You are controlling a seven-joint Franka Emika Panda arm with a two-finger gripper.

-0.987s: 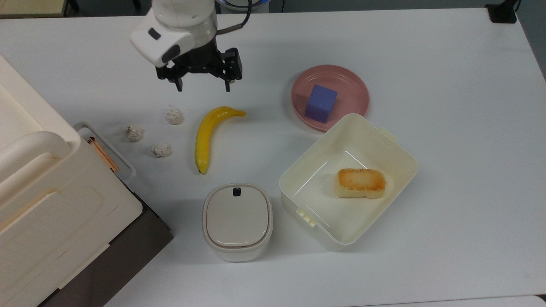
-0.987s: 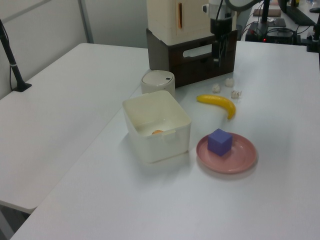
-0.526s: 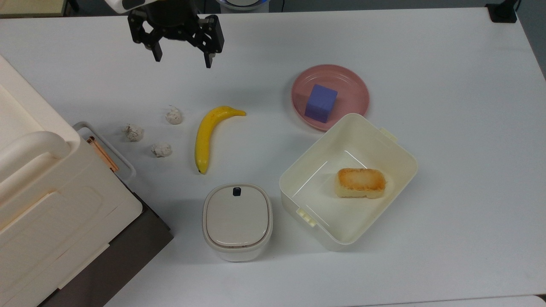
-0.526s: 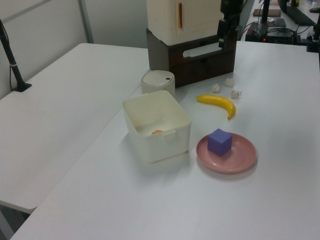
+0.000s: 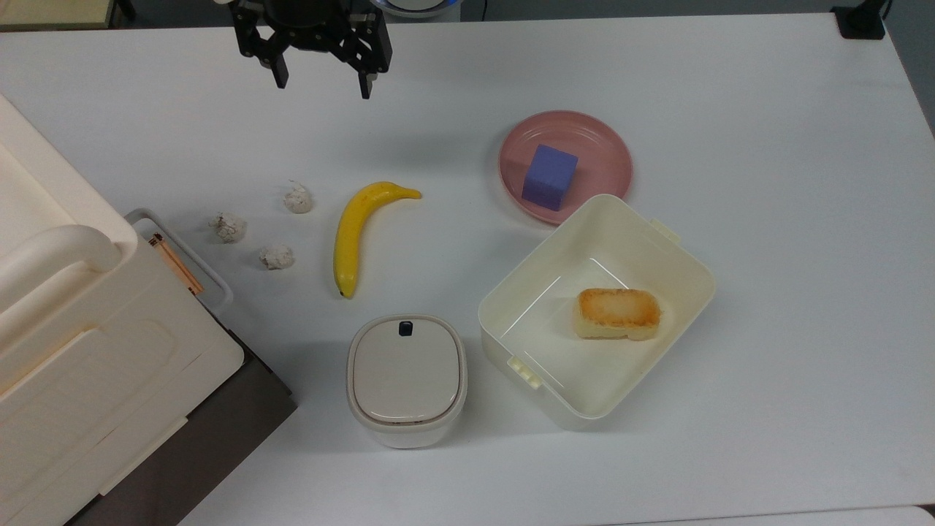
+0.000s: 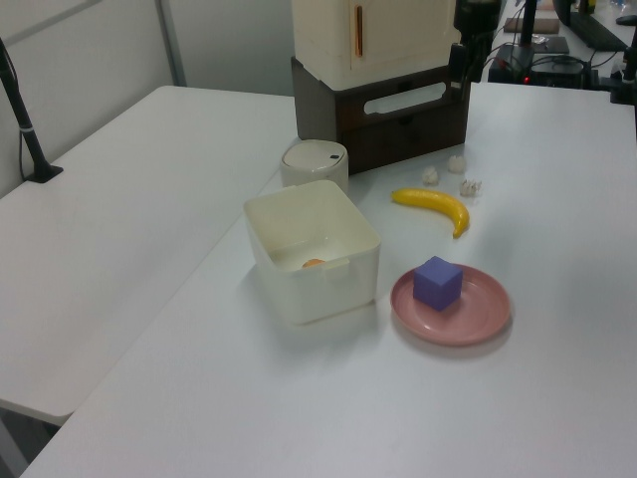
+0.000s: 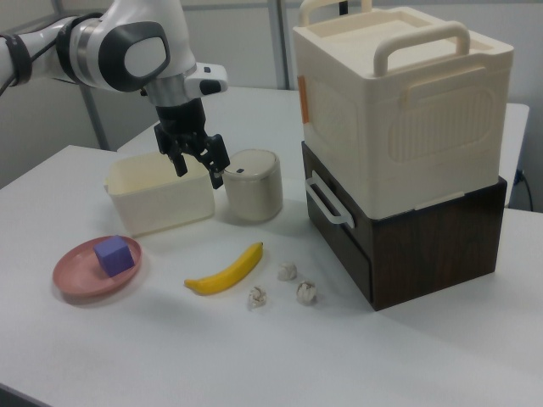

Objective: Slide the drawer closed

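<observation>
The drawer (image 7: 322,225) has a dark brown front and sits in the brown cabinet under a big cream box. In the right view its front looks level with the cabinet face. Its white loop handle (image 7: 329,203) also juts out at the top view's left, handle (image 5: 208,270), and faces the table in the left view, handle (image 6: 403,100). My gripper (image 5: 321,82) hangs open and empty near the top view's upper edge, well away from the handle. It hovers above the table in the right view, gripper (image 7: 199,172), and beside the cabinet's corner in the left view, gripper (image 6: 460,80).
A banana (image 5: 358,234) and three crumpled paper balls (image 5: 274,256) lie between gripper and drawer. A lidded cream container (image 5: 405,376), an open cream bin (image 5: 687,270) holding bread, and a pink plate (image 5: 606,146) with a purple cube stand further right in the top view.
The gripper has risen and drawn back from above the banana toward the top view's upper edge, staying open. Nothing else has moved.
</observation>
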